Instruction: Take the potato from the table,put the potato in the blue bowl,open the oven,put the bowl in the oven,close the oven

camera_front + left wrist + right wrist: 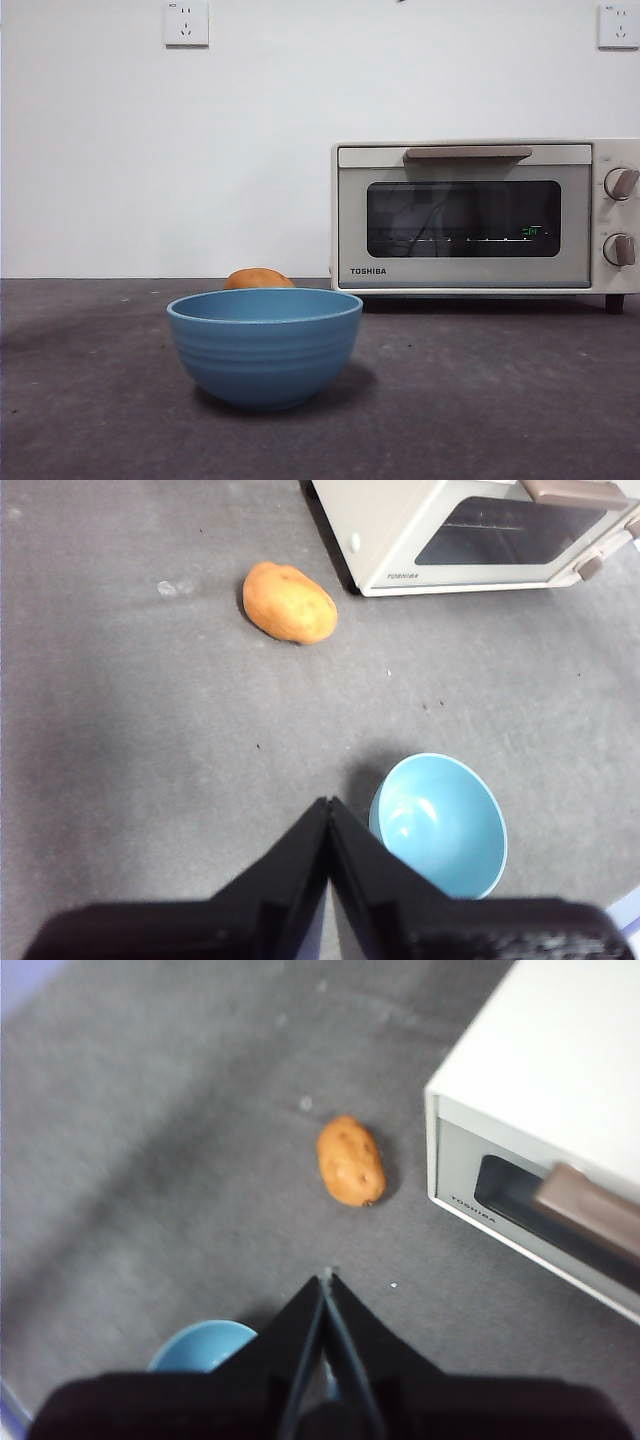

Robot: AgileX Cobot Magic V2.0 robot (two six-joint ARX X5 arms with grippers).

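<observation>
Presently the round mid-blue bowl with faint ridges on its outer wall (264, 345) stands upright and empty on the flat dark grey speckled bench (500, 400), and serves as the landmark for the rest. In the front view it sits nearest the camera, left of centre. Directly behind the bowl, the smooth oval orange-brown potato (259, 279) lies on the bench, only its top showing over the bowl's rim; the wrist views show it well apart from the bowl, lying on its side with small dark spots on its skin. To the right of the bowl and behind it stands the cream-white boxy TOSHIBA toaster oven (480, 215), its door shut, the beige bar handle (468, 153) across the top of the dark glass window (463, 218) and two knobs (620, 215) stacked at its right end. The potato lies near the oven's left front corner, not touching it.

Neither arm appears in the front view. The left hand (328, 802) hangs above the bench just beside the bowl, its two black jaws pressed together and holding nothing. The right hand (328, 1278) likewise hangs above the bench with its jaws closed together on nothing, the bowl's rim just beside it and the potato beyond its tips.

Two white wall sockets (186, 22) sit high on the white wall behind.
</observation>
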